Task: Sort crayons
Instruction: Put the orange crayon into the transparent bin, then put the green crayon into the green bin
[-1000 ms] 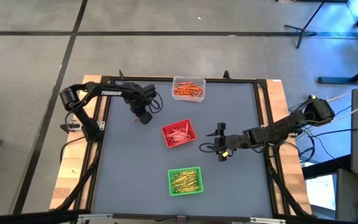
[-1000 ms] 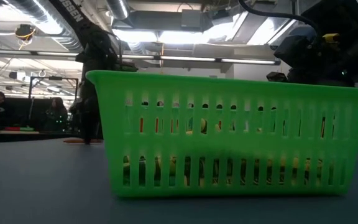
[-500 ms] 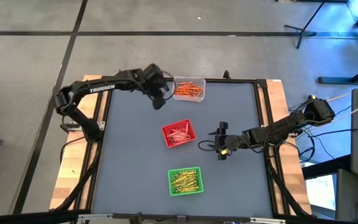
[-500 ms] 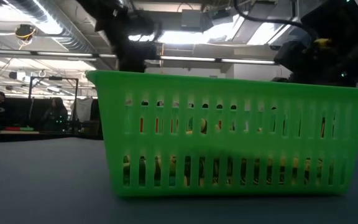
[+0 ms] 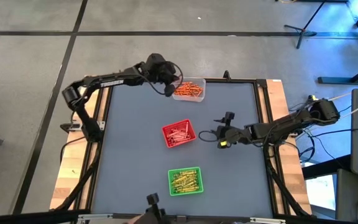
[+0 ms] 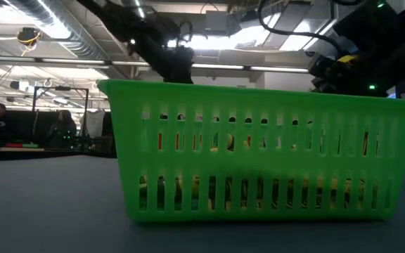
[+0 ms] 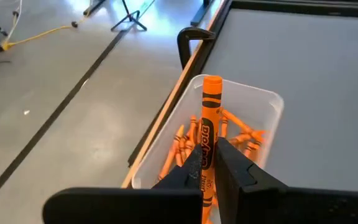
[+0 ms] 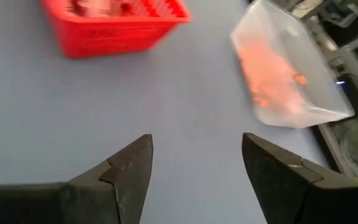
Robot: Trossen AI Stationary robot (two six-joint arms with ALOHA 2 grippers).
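My left gripper (image 5: 169, 87) is shut on an orange crayon (image 7: 209, 127) above the left end of the clear tray (image 5: 188, 89) at the table's far edge; the tray holds several orange crayons (image 7: 235, 134). A red tray (image 5: 178, 133) with crayons sits mid-table, and a green tray (image 5: 186, 180) with yellow-green crayons stands near the front. My right gripper (image 5: 219, 135) is open and empty, right of the red tray, low over the table. My left gripper pinches the orange crayon's lower half (image 7: 205, 163) between its two fingers (image 7: 188, 168). The crayon stands across the fingers and its free end (image 7: 212, 81) sticks out past the fingertips. It is lifted clear, over the clear tray.
The grey table top (image 5: 135, 162) has a raised dark frame (image 5: 229, 79) around it. In the low view the green tray (image 6: 259, 161) fills the foreground. A dark clamp (image 7: 191, 38) stands on the table's edge beside the clear tray.
My left gripper has gone from the table's far left toward the far edge and rightward, up to the clear tray, carrying the orange crayon. My right gripper has shifted a little toward the far edge and turned.
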